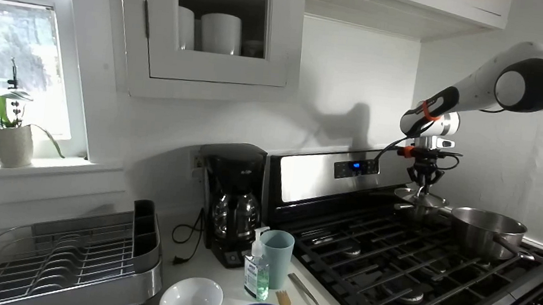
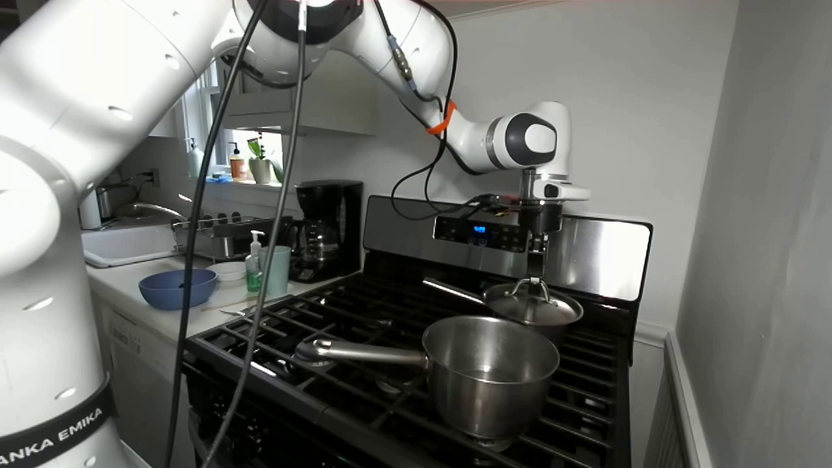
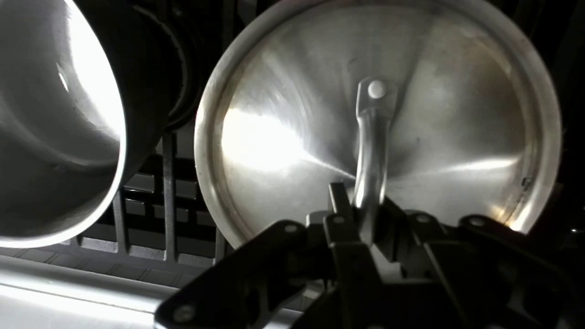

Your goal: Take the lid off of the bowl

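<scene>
My claw (image 3: pixel 367 208) is clamped on the silver lid (image 3: pixel 338 114): its arched handle (image 3: pixel 371 155) runs between my two fingers (image 3: pixel 340 201), and one end of that arch is hidden by my own linkage (image 3: pixel 353 262) in the wrist view. In both exterior views I point straight down at the lid from above. Directly beneath the lid is the bowl (image 2: pixel 557 333), a metal one whose long handle (image 2: pixel 455 291) sticks out past the lid's rim; whether the lid rests on it all the way round, I cannot tell. Just beside the lid, a deep steel pot (image 2: pixel 491 406) stands upright on the stove (image 1: pixel 506 300). Behind the lid, in an exterior view, rises the stove's back panel (image 2: pixel 601 257), where a display (image 2: pixel 479 229) glows blue. Well apart from the lid, on the white counter (image 1: pixel 233 286), I see a black coffee maker (image 1: pixel 232 168), a teal cup (image 1: pixel 278 260) with a pump bottle (image 1: pixel 256 273) of green liquid close to it, a metal fork (image 1: pixel 310 295), a wooden fork (image 1: pixel 283 300), a white bowl (image 1: pixel 191 299) and a blue bowl (image 2: pixel 166 292). Farther yet from the lid comes the dish rack (image 1: pixel 94 285), and farthest of all from it, on the windowsill (image 1: pixel 51 166), a potted plant (image 1: pixel 10 145).
</scene>
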Robot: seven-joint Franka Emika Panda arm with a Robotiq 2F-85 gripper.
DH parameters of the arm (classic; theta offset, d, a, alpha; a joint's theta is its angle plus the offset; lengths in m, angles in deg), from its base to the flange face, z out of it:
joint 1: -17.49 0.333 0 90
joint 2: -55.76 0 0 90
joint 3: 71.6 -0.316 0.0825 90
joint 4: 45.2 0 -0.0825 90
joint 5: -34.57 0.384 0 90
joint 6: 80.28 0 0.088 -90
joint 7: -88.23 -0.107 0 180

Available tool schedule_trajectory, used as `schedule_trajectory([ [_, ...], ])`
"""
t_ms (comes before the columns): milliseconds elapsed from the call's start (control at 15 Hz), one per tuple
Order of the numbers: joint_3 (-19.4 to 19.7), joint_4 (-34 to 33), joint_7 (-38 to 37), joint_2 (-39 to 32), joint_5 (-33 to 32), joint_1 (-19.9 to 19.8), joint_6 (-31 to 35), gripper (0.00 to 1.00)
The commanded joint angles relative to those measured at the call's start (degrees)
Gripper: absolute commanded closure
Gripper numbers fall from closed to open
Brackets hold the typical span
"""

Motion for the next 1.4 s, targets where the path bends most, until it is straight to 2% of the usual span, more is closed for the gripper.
schedule_trajectory([
  [0,-0.10,-2.60,-0.13,-1.46,1.78,-0.82,-0.59,0.96],
  [67,-0.06,-2.74,-0.04,-1.55,1.65,-0.84,-1.14,0.60],
  [200,0.02,-2.83,-0.01,-1.58,1.51,-0.87,-1.41,0.53],
  [467,-0.51,-1.91,2.34,1.27,1.85,-1.25,-3.38,0.26],
  [667,-1.31,1.98,10.30,7.23,0.99,-1.13,-6.33,0.04],
  [800,-0.83,6.44,16.72,12.46,-1.28,0.08,-5.29,0.00],
  [1333,-0.59,27.05,40.54,35.71,-6.21,1.75,-4.51,0.00],
])
